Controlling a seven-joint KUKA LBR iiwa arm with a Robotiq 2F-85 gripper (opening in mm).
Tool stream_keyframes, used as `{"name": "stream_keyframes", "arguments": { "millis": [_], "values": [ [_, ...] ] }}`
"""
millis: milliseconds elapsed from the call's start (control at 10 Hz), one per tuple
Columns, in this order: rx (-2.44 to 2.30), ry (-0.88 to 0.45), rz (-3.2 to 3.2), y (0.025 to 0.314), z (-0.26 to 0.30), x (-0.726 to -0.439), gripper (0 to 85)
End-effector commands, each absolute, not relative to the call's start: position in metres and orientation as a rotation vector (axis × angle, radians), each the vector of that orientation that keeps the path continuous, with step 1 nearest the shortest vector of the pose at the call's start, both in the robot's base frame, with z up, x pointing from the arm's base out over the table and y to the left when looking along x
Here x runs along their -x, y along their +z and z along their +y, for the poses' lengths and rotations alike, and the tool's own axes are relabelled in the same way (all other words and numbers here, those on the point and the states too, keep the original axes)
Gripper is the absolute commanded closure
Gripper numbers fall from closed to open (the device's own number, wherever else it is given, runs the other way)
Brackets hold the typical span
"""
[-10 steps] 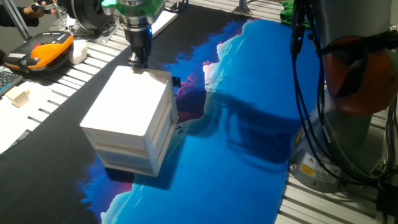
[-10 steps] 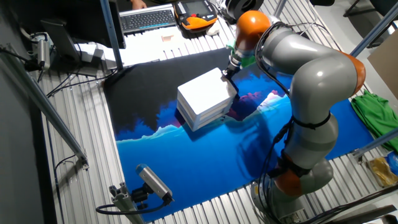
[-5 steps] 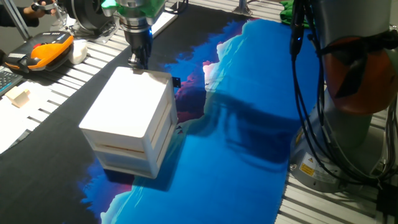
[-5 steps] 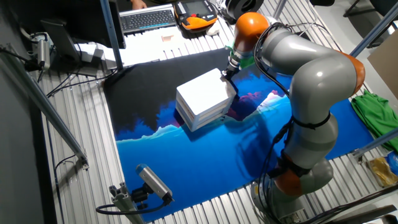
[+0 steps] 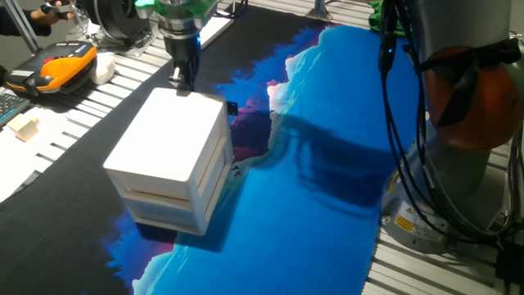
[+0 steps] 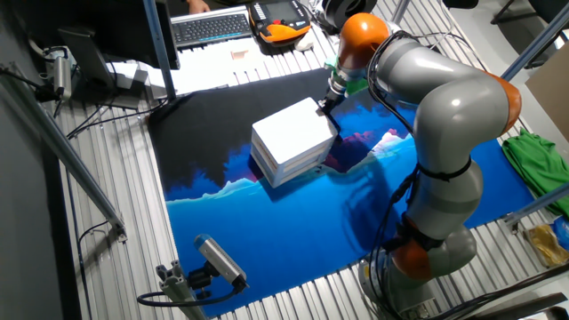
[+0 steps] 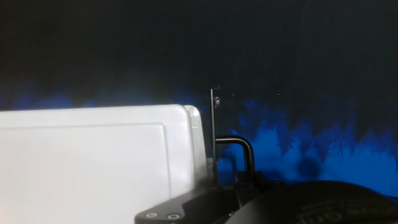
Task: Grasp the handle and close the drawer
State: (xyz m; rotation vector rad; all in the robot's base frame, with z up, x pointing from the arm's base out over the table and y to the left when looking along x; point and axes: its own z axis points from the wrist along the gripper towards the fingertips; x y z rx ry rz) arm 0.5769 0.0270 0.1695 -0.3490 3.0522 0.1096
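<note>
The small white two-tier cabinet [image 5: 168, 143] stands on the black and blue mat. Its upper drawer [image 5: 215, 150] looks pushed in almost flush with the cabinet body. In the hand view the cabinet top [image 7: 93, 162] fills the lower left, and the thin black handle [image 7: 239, 149] sticks out past its right edge. My gripper [image 5: 182, 80] hangs at the cabinet's far top edge with its fingers close together. In the hand view the gripper [image 7: 230, 179] sits at the base of the handle and seems shut on it. From the other side the gripper [image 6: 327, 104] meets the same edge.
An orange and black pendant [image 5: 61, 65] and paper scraps lie on the slatted table at the left. A small black part [image 5: 232, 107] lies just beside the cabinet. The arm's base [image 5: 467, 164] and cables stand at the right. A keyboard [image 6: 209, 27] lies at the far side.
The cabinet has slid a few pixels away from the gripper side. The gripper has stayed at the same edge.
</note>
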Motion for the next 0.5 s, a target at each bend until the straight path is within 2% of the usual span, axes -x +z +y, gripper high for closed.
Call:
{"name": "stream_keyframes", "arguments": {
  "millis": [0,400],
  "values": [
    [0.362,0.112,3.049,0.1685,0.027,-0.5768,85.0],
    [0.417,0.01,3.048,0.1677,0.0275,-0.5769,85.0]
  ]
}}
